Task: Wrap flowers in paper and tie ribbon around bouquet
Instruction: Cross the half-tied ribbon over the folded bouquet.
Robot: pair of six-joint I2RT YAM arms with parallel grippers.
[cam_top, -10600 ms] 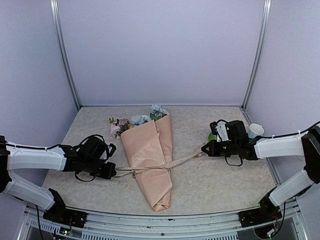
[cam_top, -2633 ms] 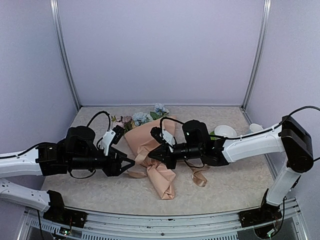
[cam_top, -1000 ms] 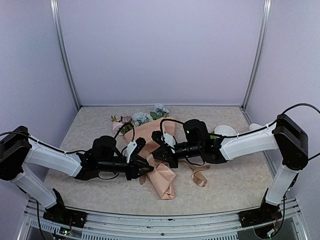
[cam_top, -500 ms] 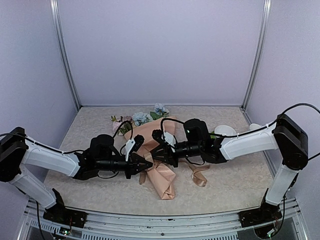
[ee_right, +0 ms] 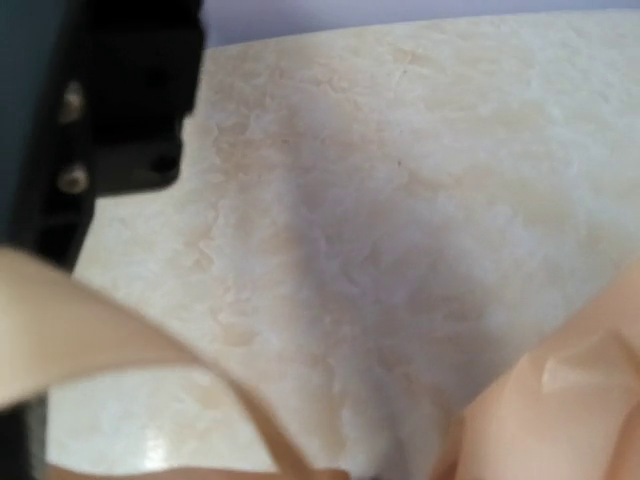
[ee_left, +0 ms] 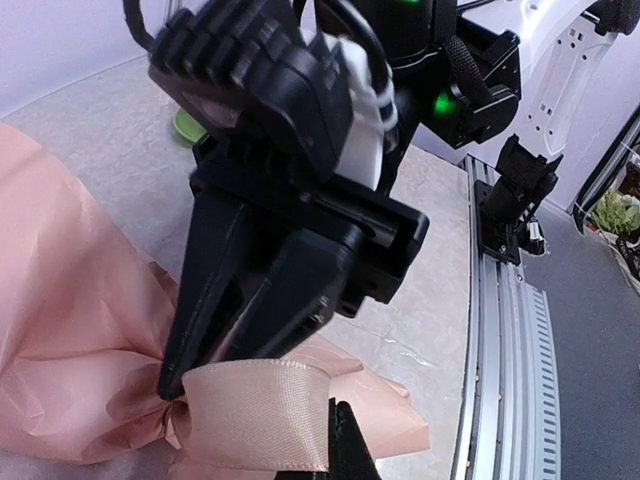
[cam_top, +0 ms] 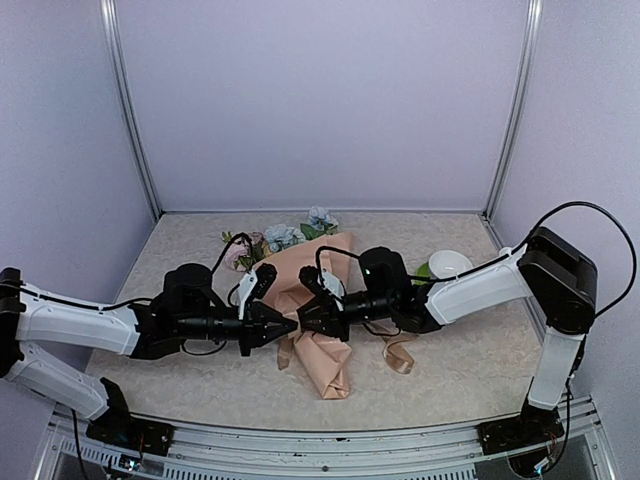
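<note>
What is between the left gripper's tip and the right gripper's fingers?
A loop of narrow beige fabric ribbon, lying against the creased peach-pink paper bouquet. The left wrist view shows it directly in front of the right gripper.

The left jaws have closed on the ribbon; the right jaws parted.

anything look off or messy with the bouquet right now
Yes. The bouquet is crumpled and pinched in at its waist, and its narrow tail is bent over. The ribbon is not tied: its free end lies in loose loops on the table beside the paper, to the right in the top view.
</note>
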